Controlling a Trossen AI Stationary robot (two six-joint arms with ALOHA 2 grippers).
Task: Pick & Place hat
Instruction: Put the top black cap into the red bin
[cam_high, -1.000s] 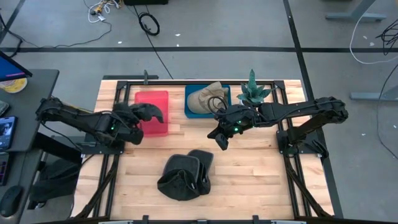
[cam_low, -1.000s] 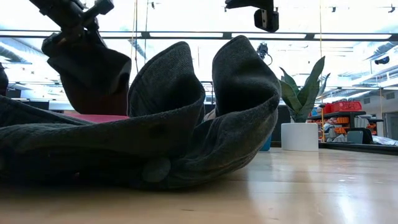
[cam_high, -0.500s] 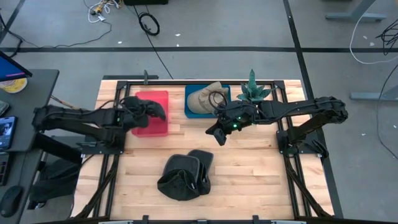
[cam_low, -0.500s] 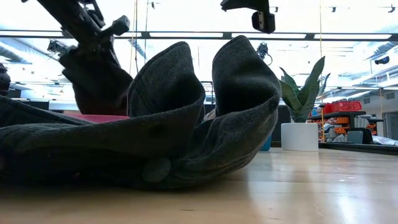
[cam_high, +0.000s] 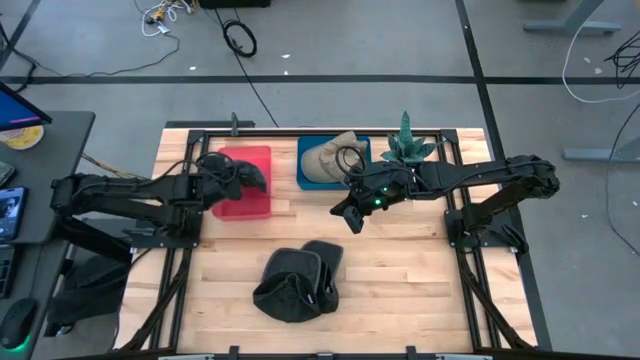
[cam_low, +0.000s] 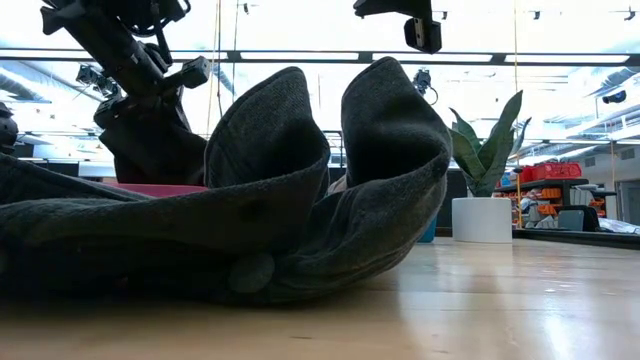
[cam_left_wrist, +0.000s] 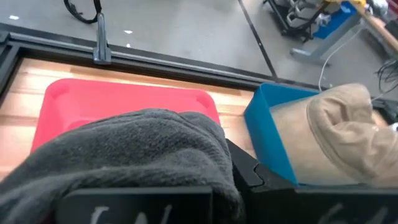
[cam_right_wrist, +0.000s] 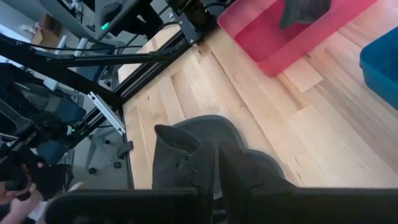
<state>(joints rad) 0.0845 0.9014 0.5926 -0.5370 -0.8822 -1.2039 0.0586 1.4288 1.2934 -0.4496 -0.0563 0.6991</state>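
Note:
My left gripper (cam_high: 228, 182) is shut on a dark grey hat (cam_high: 250, 178) above the red tray (cam_high: 245, 205) at the table's far left. In the low view the hat (cam_low: 150, 135) hangs just over the tray (cam_low: 150, 187); whether they touch is unclear. A tan hat (cam_high: 330, 158) lies in the blue bin (cam_high: 303, 165). Two more dark hats (cam_high: 297, 283) lie heaped at the table's near middle. My right gripper (cam_high: 347, 218) hovers shut in front of the blue bin, touching nothing. My left gripper holds the dark grey hat (cam_left_wrist: 137, 149) from above. The cloth bulges over the fingers and hides the place of contact, so the part it has cannot be told. The hat hangs slack below the gripper (cam_low: 140, 60) over the red tray (cam_left_wrist: 81, 99).
A potted plant (cam_high: 405, 148) stands at the far edge, right of the blue bin (cam_left_wrist: 267, 130). Black frame rails run along the table's left, right and far sides. Bare wood lies between the bins and the heaped hats (cam_right_wrist: 205, 162).
My left gripper has carried the dark grey hat toward the far edge and to the right, staying over the red tray, and has lowered it a little. My right gripper has shifted slightly toward the far edge.

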